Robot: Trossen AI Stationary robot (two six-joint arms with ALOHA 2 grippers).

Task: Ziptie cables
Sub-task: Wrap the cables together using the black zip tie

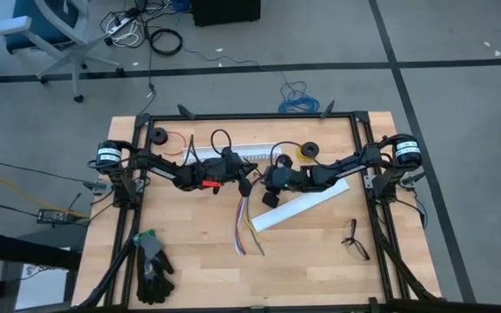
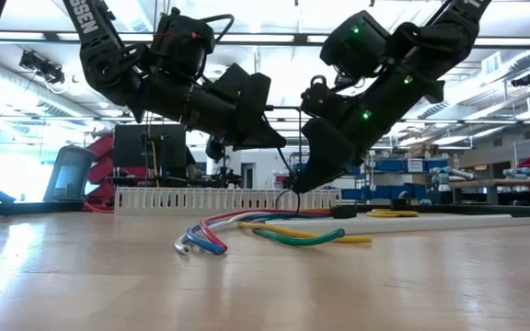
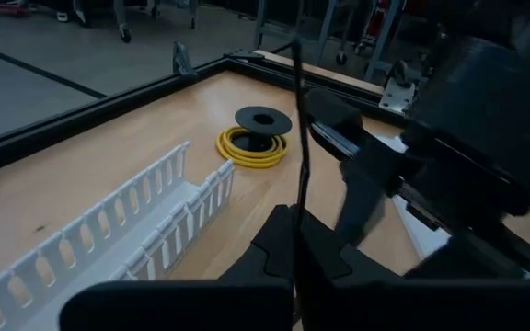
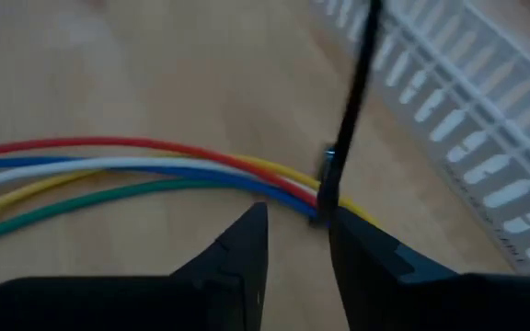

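wooden table (image 1: pixel 320 252) at frame centre: the cables (image 1: pixel 249 228) lie below both arms. left gripper (image 3: pixel 294 241) pinches the ziptie (image 3: pixel 300 138) upright; right gripper (image 4: pixel 297 241) hangs slightly parted beside its lower end.

One bundle of cables (image 1: pixel 249 228) and one ziptie (image 4: pixel 350 110) lie mid-surface. One white slotted channel, one flat white strip, two spools (image 1: pixel 307 151), one pair of gloves (image 1: pixel 152 268) near the front-left corner.

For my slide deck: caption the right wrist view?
Right gripper, fingers parted, above the cables, beside the black ziptie looped around them.
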